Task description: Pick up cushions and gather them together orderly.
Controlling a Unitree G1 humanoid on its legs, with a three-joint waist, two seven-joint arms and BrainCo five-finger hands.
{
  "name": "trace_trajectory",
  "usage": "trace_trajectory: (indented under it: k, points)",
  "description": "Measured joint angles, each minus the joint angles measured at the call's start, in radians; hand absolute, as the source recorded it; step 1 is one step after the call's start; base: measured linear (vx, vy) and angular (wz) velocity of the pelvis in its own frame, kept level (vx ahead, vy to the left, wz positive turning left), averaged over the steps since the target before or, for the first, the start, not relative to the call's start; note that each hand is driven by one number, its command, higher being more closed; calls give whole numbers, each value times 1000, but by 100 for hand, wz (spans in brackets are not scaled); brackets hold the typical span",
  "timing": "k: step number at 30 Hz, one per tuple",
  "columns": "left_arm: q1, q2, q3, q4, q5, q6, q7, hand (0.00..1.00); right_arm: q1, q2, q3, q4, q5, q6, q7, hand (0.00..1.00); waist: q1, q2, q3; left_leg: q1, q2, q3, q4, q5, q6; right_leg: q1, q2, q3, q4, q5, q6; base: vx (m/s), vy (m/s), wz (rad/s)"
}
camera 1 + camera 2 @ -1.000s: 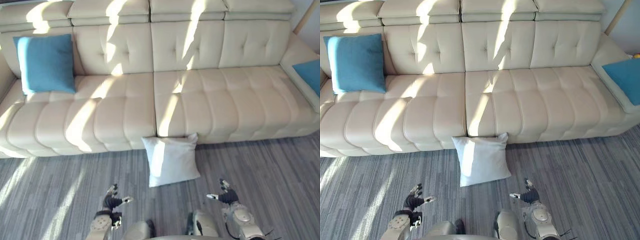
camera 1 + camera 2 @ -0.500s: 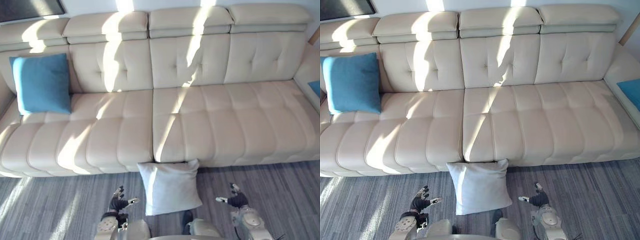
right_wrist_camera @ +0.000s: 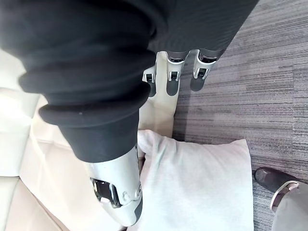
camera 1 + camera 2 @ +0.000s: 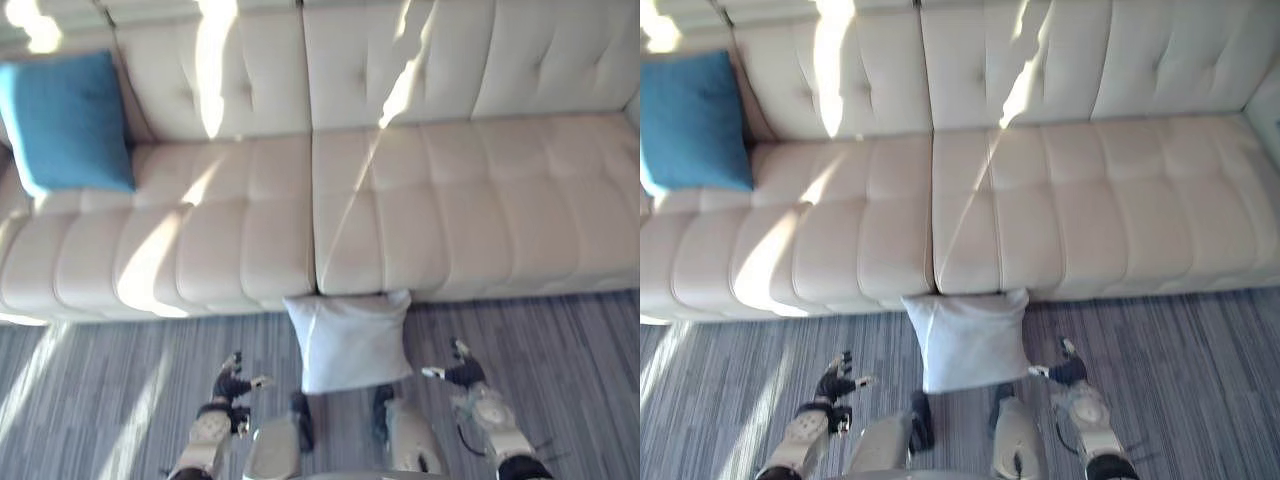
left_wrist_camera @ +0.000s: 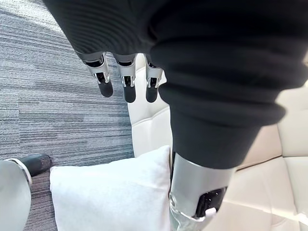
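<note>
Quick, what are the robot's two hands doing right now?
Left hand: open, holding nothing.
Right hand: open, holding nothing.

Floor cushion [image 4: 348, 342] against sofa [image 4: 420, 210] front; second cushion [image 4: 66, 122] on sofa's left end.

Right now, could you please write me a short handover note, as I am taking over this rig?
Left hand: open, empty, left of the white square fabric cushion.
Right hand: open, empty, right of it.
Cushion lies on the grey floor against the cream leather sofa's front; blue square cushion stands at the sofa's left end.
Done: nothing gathered. Left: lift white cushion, place beside blue one.
</note>
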Motion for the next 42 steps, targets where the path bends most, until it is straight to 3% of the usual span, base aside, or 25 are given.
trace_trajectory:
  k: [5, 11, 17, 23, 24, 31, 36, 42]
  points:
    - [-203, 17, 14, -27, -83, -20, 49, 0, -175, -15, 7, -23, 45, 0, -57, 0, 15, -2, 90, -327, 57, -15, 227, -33, 22, -317, -10, 2, 208, -29, -26, -223, -66, -2]
    - [-552, 58, 129, -30, -155, -41, 86, 0, -598, -86, -21, 4, 121, -1, -102, 0, 15, -5, 176, -813, 120, -56, 484, -38, 44, -791, -15, 7, 440, -31, -52, -115, -54, -6]
    - [-692, 87, 113, -36, -171, -43, 103, 0, -802, -111, -26, 57, 191, -2, -127, 0, 20, -6, 191, -1044, 147, -87, 628, -63, 65, -1009, -17, 13, 568, -47, -41, -49, 0, -7]
    - [-772, 84, 22, -77, -177, -44, 109, 0, -921, -95, 36, 55, 233, -1, -165, 0, 17, -6, 191, -1105, 151, -86, 641, -70, 60, -1068, -17, 14, 574, -41, -61, -54, 8, -3]
    - [-793, 78, -2, -95, -177, -44, 115, 100, -948, -84, 51, 52, 235, 0, -180, 100, 17, -6, 191, -1106, 151, -85, 641, -67, 65, -1070, -17, 14, 574, -37, -69, 0, 0, 0]
    - [-832, 60, -54, -166, -174, -16, 255, 100, -962, -21, 57, -51, 247, 27, -277, 100, 11, -5, 188, -1101, 148, -82, 634, -65, 64, -1068, -16, 15, 575, -35, -71, 0, 0, 0]
    - [-799, 87, -76, -253, -154, -12, 314, 100, -961, -21, 93, -66, 261, 38, -278, 100, 0, -5, 188, -1061, 145, -83, 630, -61, 57, -1031, -14, 17, 571, -34, -72, -6, -2, 0]
    - [-698, 85, -75, -453, -128, -17, 348, 100, -805, -10, 101, -343, 260, 38, -269, 100, -5, -5, 183, -963, 151, -98, 620, -69, 43, -922, -2, 6, 553, -48, -71, -23, -12, 0]
